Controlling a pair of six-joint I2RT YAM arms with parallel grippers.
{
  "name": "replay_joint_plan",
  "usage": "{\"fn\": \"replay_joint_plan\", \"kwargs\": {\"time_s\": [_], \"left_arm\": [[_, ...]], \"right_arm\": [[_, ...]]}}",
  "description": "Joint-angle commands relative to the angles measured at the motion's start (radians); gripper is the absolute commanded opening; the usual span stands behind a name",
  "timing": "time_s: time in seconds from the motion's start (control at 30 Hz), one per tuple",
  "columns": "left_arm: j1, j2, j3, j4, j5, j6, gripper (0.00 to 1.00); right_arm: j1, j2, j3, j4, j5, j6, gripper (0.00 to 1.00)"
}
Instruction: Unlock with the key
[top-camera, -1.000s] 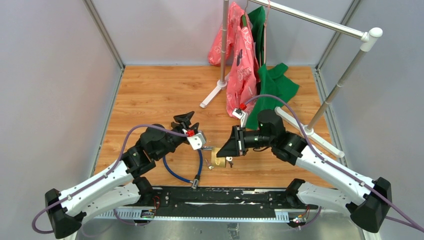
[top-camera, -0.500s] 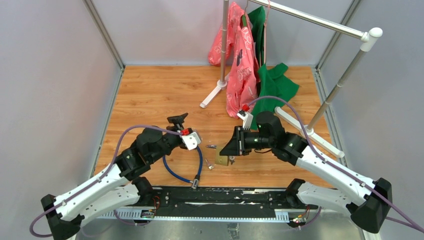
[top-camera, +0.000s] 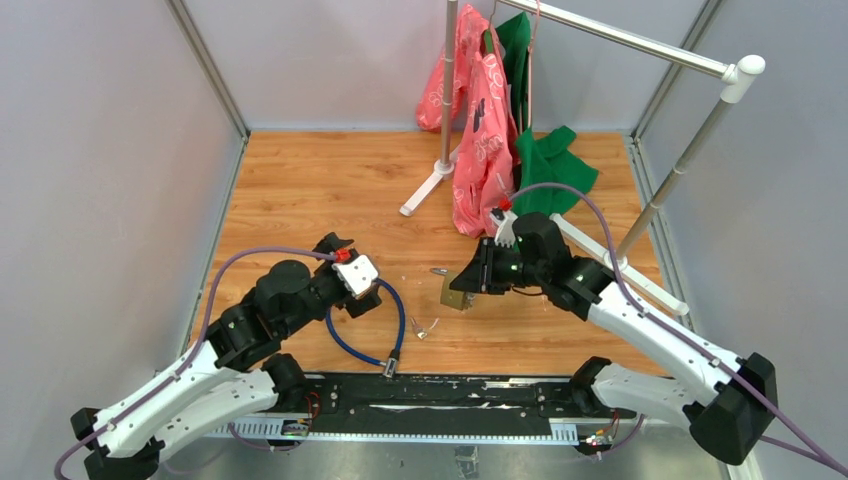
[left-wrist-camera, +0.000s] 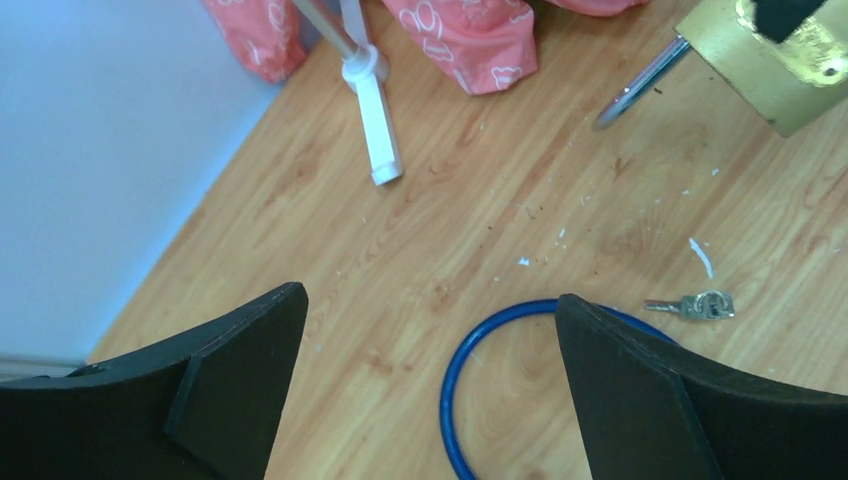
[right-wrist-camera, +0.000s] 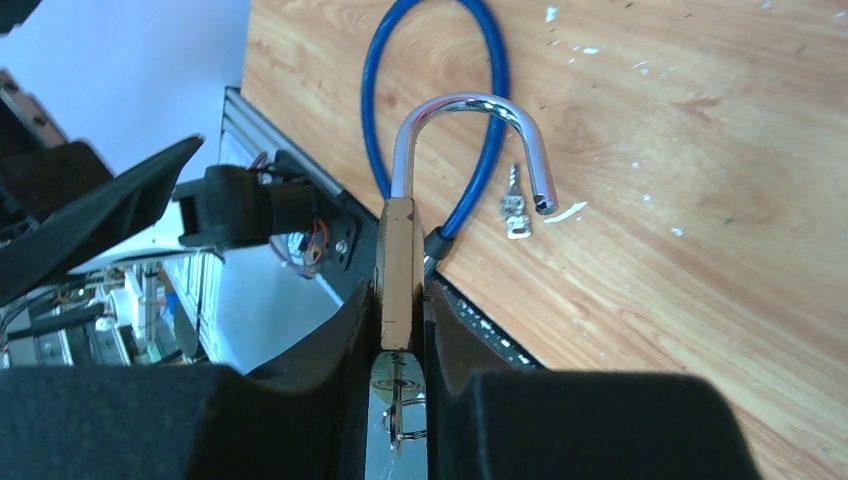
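Brass padlock (right-wrist-camera: 398, 240) is pinched edge-on between the fingers of the right claw (right-wrist-camera: 399, 292), so that claw is clamped down on the lock body, and from the overhead view it looks lifted off the wooden surface (right-wrist-camera: 700, 150). Its chrome shackle (right-wrist-camera: 470, 125) is popped: one leg sits in the body, the other end hangs free. At the keyhole end, tucked between the fingers, what looks like a key (right-wrist-camera: 398, 385) on a small ring pokes out. It's partly hidden, so I can't swear how deep it sits. A second small key (right-wrist-camera: 513, 205) lies flat on the wood near the shackle's free end, right beside a blue cable (right-wrist-camera: 497, 75) loop. Left claw (left-wrist-camera: 428, 300) is spread wide with nothing in it, hanging over that cable loop and well clear of the lock, off to the left side. Further back there's a clothes rack (top-camera: 640, 43) with pink bags (top-camera: 480, 130) and a green cloth (top-camera: 550, 165) around it.
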Motion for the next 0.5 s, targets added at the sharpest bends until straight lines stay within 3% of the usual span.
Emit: {"fn": "replay_joint_plan", "kwargs": {"time_s": [0.0, 0.47], "left_arm": [[-0.001, -0.015, 0.046, -0.082, -0.040, -0.148, 1.00], [-0.002, -0.027, 0.014, -0.148, -0.062, -0.334, 1.00]], "right_arm": [[-0.053, 0.042, 0.067, 0.045, 0.023, -0.036, 0.00], [-0.084, 0.336, 0.188, 0.156, 0.113, -0.192, 0.00]]}}
